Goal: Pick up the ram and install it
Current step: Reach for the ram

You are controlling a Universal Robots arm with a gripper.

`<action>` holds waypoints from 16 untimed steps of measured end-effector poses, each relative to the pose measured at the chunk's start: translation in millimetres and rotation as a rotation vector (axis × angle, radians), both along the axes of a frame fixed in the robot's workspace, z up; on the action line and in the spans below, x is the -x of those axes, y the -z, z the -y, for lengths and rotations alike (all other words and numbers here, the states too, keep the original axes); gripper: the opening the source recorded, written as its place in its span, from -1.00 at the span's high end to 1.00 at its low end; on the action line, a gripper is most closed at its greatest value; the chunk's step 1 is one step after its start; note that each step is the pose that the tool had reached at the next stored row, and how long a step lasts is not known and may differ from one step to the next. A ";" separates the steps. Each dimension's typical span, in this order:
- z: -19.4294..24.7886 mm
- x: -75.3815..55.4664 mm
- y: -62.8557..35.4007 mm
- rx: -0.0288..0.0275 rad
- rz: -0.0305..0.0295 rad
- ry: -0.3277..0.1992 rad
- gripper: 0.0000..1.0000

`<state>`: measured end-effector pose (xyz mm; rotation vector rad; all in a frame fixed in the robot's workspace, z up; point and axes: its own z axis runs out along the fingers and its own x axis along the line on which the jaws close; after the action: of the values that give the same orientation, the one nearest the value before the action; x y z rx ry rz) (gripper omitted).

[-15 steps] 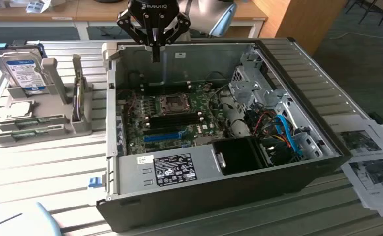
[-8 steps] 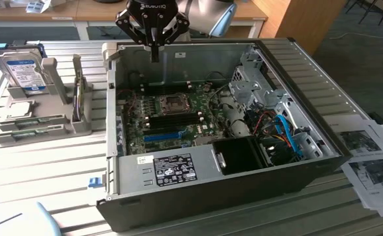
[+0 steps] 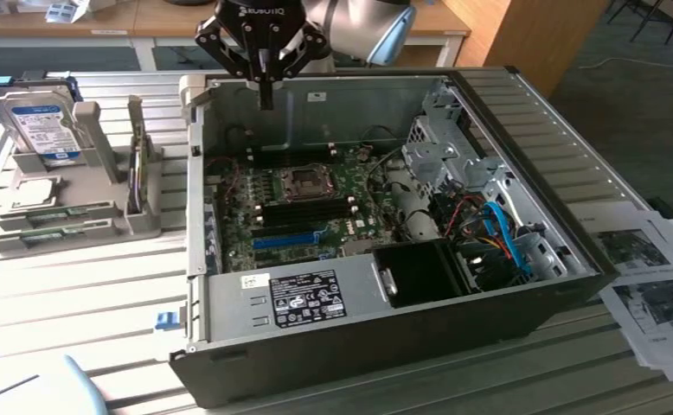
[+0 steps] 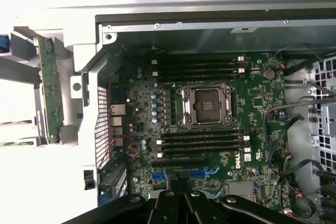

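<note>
You had the gripper (image 3: 265, 95) closed and empty above the open case (image 3: 349, 337), while the ram (image 3: 137, 177) stood on edge in the grey holder (image 3: 143, 226) toward the exterior view's left, one end pointing toward the case wall.

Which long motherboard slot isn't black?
The bright blue slot nearest the labelled power supply. The memory slots flanking the CPU socket are all black.

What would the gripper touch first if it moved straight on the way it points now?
The gripper would most likely meet the motherboard in the open case, probably near the blue slots. Nothing shows in between, though depth is unclear.
</note>
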<state>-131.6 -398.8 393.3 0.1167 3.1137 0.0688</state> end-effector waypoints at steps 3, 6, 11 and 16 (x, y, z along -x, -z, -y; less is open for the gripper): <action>0.0 3.6 0.0 0.0000 0.0000 0.000 0.81; 0.0 7.4 0.0 0.0000 0.0000 0.000 0.81; 0.0 14.2 0.0 -0.0001 0.0000 0.000 0.81; 0.0 21.0 0.0 0.0000 -0.0001 0.000 0.81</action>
<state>-152.6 -398.9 393.3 0.1165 3.1137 0.0688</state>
